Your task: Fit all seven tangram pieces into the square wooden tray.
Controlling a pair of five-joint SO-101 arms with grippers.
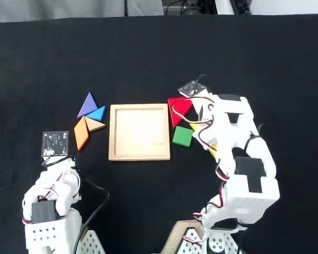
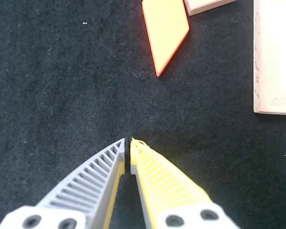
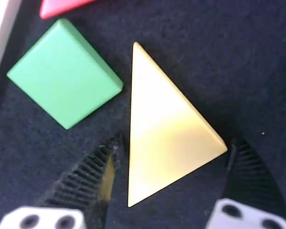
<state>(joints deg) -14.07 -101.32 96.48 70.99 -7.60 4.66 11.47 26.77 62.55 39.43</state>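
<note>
Right wrist view: the yellow triangle (image 3: 167,138) is seen lying flat on the table (image 1: 148,53), outside the tray (image 1: 139,157), and is flanked by the spread fingers of the right tool (image 3: 172,145); as slanted edges are offered to them, the piece may be twisted or squeezed out on closing and pushed into the green square (image 3: 62,74) just beside it. The left tool (image 2: 129,143), pressed together, is held over bare cloth near the orange parallelogram (image 2: 166,28). The table is covered in black fabric, on which fingertips could be snagged, and a grey backdrop (image 1: 53,8) with cables (image 1: 201,6) is glimpsed beyond it.
</note>
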